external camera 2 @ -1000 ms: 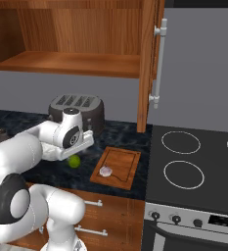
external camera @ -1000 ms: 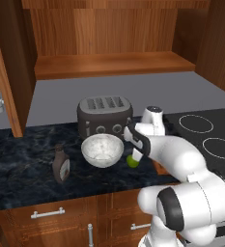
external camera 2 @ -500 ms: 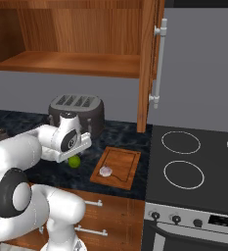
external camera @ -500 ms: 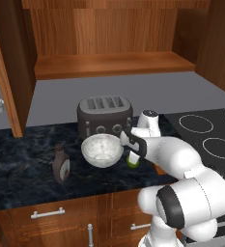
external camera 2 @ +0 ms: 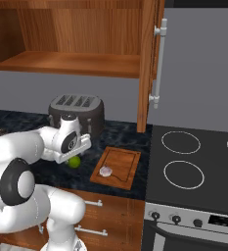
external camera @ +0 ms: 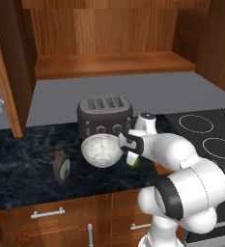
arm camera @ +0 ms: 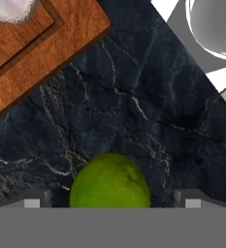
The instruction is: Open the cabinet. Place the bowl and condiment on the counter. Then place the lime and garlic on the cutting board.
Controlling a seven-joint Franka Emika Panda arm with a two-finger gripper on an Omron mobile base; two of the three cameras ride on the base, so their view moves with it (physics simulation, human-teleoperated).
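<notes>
Lime [arm camera: 109,180] lies on the counter [arm camera: 134,111], left of the cutting board [external camera 2: 117,166]; our gripper [arm camera: 109,199] stands spread around it (empty). Round, firm, likely rolls: we grasp across its middle.

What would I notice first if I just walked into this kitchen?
Probably the big white robot arm, its open gripper hanging right over a bright green lime on the dark counter. Next to it a wooden cutting board holds the little garlic. Above, the cabinet stands open, and a stone bowl, a brown bottle and a toaster sit on the counter.
</notes>
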